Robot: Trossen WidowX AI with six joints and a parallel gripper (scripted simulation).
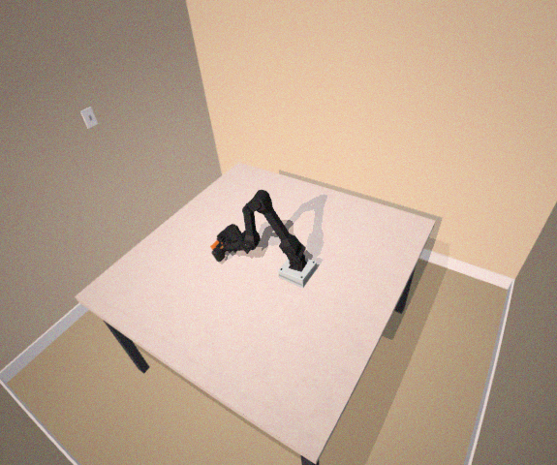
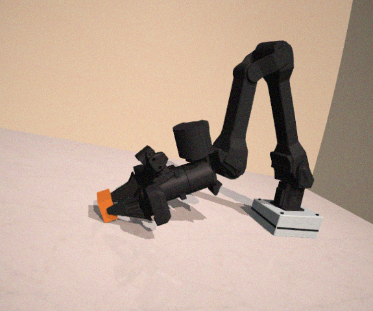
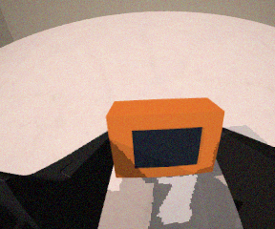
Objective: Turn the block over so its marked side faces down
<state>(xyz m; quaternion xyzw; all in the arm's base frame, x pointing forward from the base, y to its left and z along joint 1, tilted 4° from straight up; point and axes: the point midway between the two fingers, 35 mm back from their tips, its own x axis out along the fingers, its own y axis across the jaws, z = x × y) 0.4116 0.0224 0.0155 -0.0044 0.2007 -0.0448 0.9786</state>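
Note:
The orange block (image 1: 214,245) (image 2: 103,203) (image 3: 120,162) is held tilted, low over the table (image 1: 268,340) (image 2: 213,267) (image 3: 152,62). Its dark rectangular mark (image 3: 178,150) faces back toward the wrist camera and the palm, not down. My gripper (image 1: 218,245) (image 2: 110,204) (image 3: 164,135) is shut on the block, one finger at each short end. The gripper points outward from the base and slopes somewhat down. In the exterior view the block's lower edge is close to the table; whether it touches is unclear.
The arm's pale base (image 1: 295,272) (image 2: 297,222) stands on the table, behind the gripper. The arm's shadows lie on the table around the block and base. Walls stand beyond the table's far edges.

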